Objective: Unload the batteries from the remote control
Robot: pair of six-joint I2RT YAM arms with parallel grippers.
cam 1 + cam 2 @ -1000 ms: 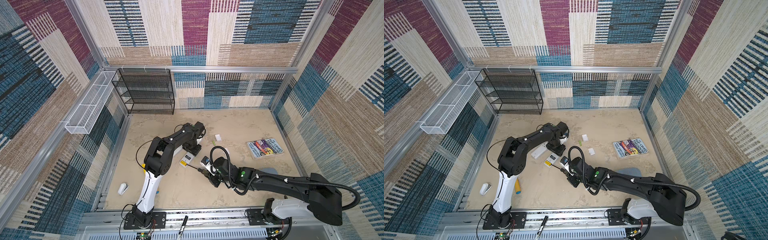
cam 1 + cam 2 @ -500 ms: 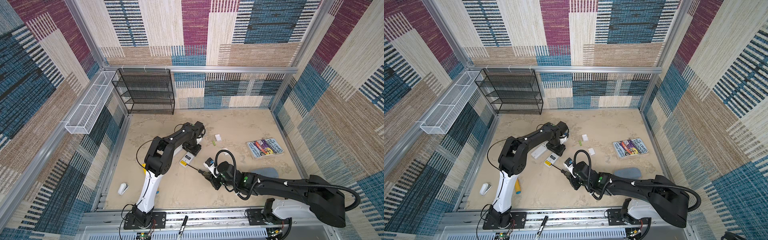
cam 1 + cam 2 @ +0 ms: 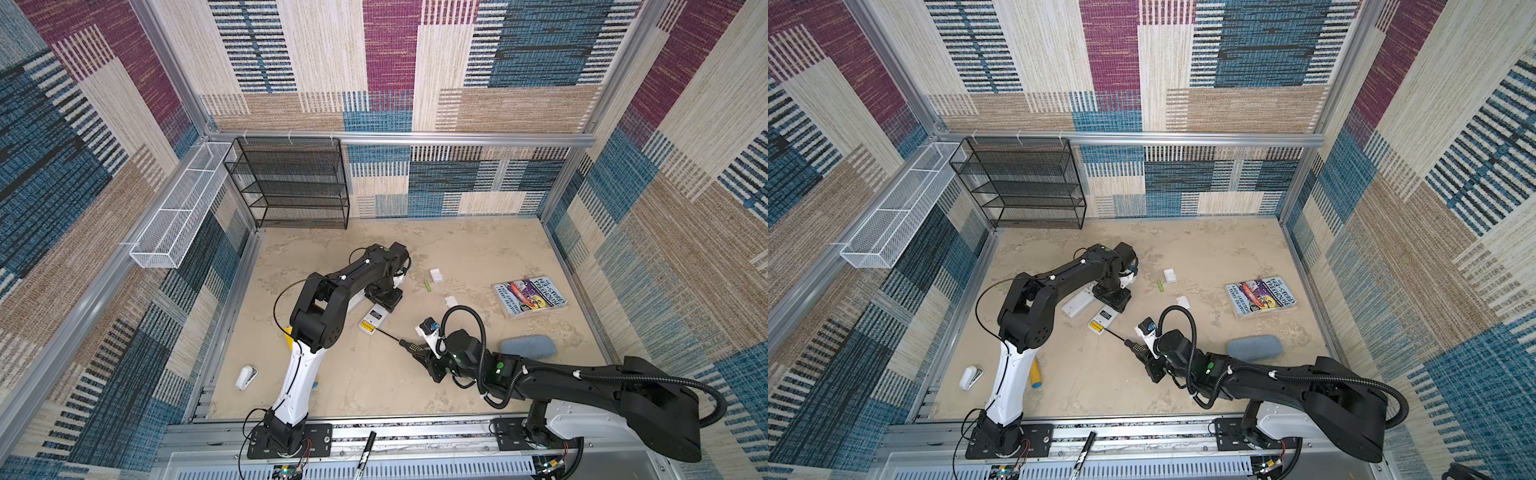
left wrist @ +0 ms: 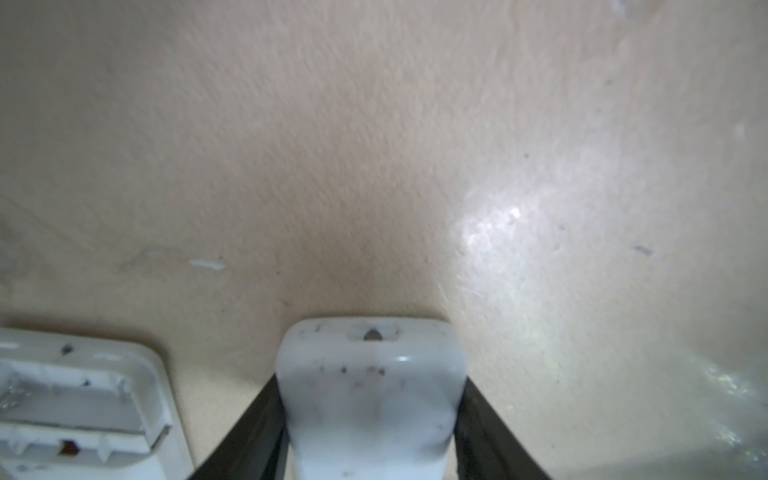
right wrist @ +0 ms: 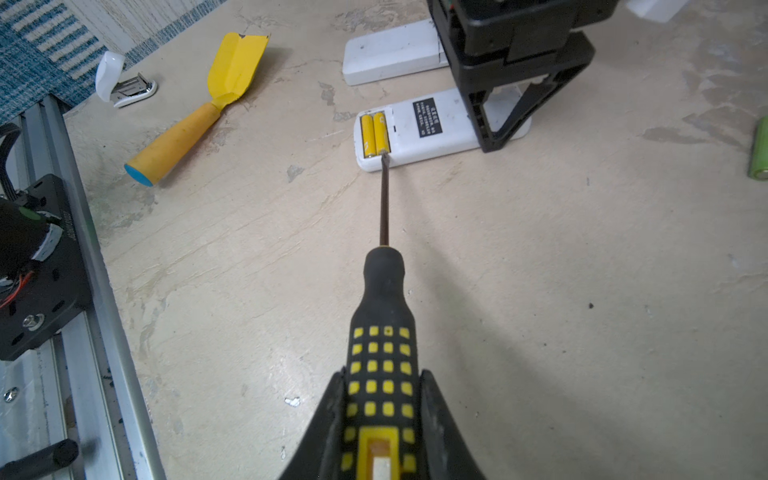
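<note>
Right fingers [image 5: 436, 415] pinch the screwdriver [image 5: 384, 291], tip nudging the yellow batteries [image 5: 375, 135] in the remote [image 5: 432, 133]'s open bay. Left fingers [image 4: 257, 424] clamp the remote's far end. Green battery [image 5: 760, 153] lies well clear of the remote.

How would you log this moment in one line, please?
left gripper: clamps remote | right gripper: holds screwdriver | tip: at yellow batteries

Black arm links [image 3: 357, 272], white lower segments [image 3: 297, 386], looped black cables [image 3: 478, 332], green lights [image 3: 500, 366].
</note>
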